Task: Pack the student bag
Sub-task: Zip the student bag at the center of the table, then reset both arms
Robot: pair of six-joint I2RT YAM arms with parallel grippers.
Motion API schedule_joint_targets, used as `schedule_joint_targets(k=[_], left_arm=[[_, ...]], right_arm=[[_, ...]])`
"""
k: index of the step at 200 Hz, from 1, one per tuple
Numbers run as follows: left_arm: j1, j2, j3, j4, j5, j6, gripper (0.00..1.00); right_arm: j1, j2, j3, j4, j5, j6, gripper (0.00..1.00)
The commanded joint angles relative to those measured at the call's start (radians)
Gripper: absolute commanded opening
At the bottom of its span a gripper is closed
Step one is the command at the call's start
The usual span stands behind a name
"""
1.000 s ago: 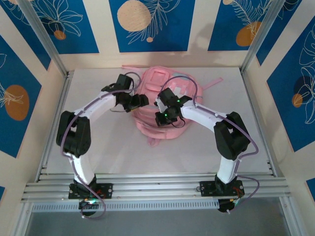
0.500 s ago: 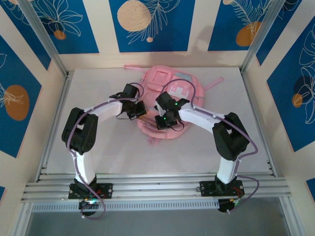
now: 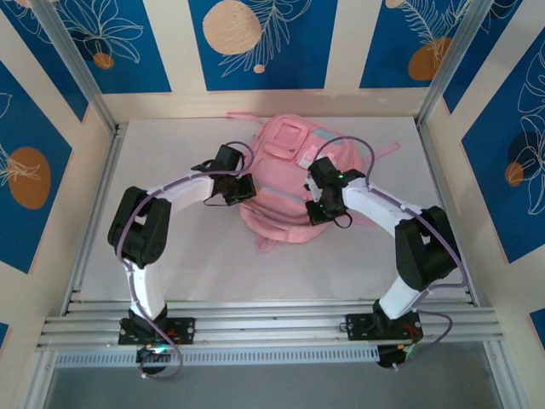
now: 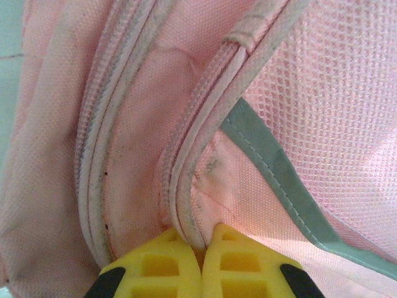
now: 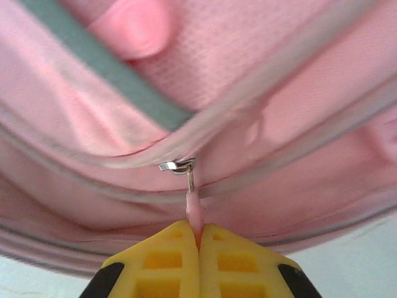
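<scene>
At the far middle of the tabletop (image 3: 187, 247) lies the pink student bag (image 3: 285, 162). On its left side, the left tool (image 4: 201, 242) is pressed together on a piped fabric edge (image 4: 186, 180) of the bag. On its right side, the right tool (image 5: 198, 234) pinches the small pink zipper pull (image 5: 194, 208).

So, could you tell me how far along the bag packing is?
Done: the bag lies on the table, gripped on both sides. In hand: the left gripper pinches a seam, and the right gripper pinches the zip pull. Still to do: working the zip. What is inside is hidden.
</scene>
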State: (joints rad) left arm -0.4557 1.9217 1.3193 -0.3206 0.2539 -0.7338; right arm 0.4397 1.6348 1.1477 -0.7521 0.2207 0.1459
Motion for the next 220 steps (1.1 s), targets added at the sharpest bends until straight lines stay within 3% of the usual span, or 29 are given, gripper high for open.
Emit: schedule_joint_targets(k=[1, 50, 91, 99, 108, 115, 123, 127, 139, 164, 198, 220], left_arm=[[0.029, 0.011, 0.011, -0.017, -0.108, 0.063, 0.0], [0.029, -0.009, 0.006, -0.056, -0.101, 0.1, 0.0], [0.031, -0.032, -0.008, -0.059, -0.089, 0.099, 0.0], [0.032, -0.04, -0.006, -0.054, -0.07, 0.102, 0.0], [0.032, -0.052, -0.002, -0.049, -0.048, 0.108, 0.14], [0.032, -0.065, 0.005, -0.053, -0.04, 0.12, 0.3], [0.032, -0.08, 0.015, -0.069, -0.042, 0.137, 0.47], [0.033, -0.091, 0.021, -0.082, -0.05, 0.148, 0.54], [0.036, -0.122, 0.036, -0.125, -0.097, 0.192, 0.76], [0.056, -0.201, 0.029, -0.195, -0.262, 0.292, 0.97], [0.097, -0.301, -0.067, -0.196, -0.559, 0.442, 1.0], [0.124, -0.363, -0.196, -0.067, -0.669, 0.584, 1.0]], right_arm=[[-0.075, -0.024, 0.018, -0.045, 0.138, -0.099, 0.0], [-0.235, 0.072, 0.211, 0.037, 0.033, -0.162, 0.0], [-0.248, 0.103, 0.241, 0.03, -0.082, -0.123, 0.0], [-0.246, 0.086, 0.215, 0.047, -0.099, -0.109, 0.11], [-0.244, 0.056, 0.17, 0.083, -0.11, -0.089, 0.33], [-0.244, 0.024, 0.126, 0.121, -0.114, -0.071, 0.52], [-0.244, -0.016, 0.069, 0.169, -0.111, -0.048, 0.91], [-0.245, -0.036, 0.041, 0.194, -0.105, -0.038, 1.0], [-0.253, -0.093, -0.042, 0.258, -0.063, 0.0, 0.99], [-0.29, -0.18, -0.21, 0.407, 0.029, 0.042, 0.99], [-0.31, -0.273, -0.49, 0.813, 0.03, -0.055, 0.99], [-0.298, -0.288, -0.598, 1.041, 0.03, -0.095, 0.99]])
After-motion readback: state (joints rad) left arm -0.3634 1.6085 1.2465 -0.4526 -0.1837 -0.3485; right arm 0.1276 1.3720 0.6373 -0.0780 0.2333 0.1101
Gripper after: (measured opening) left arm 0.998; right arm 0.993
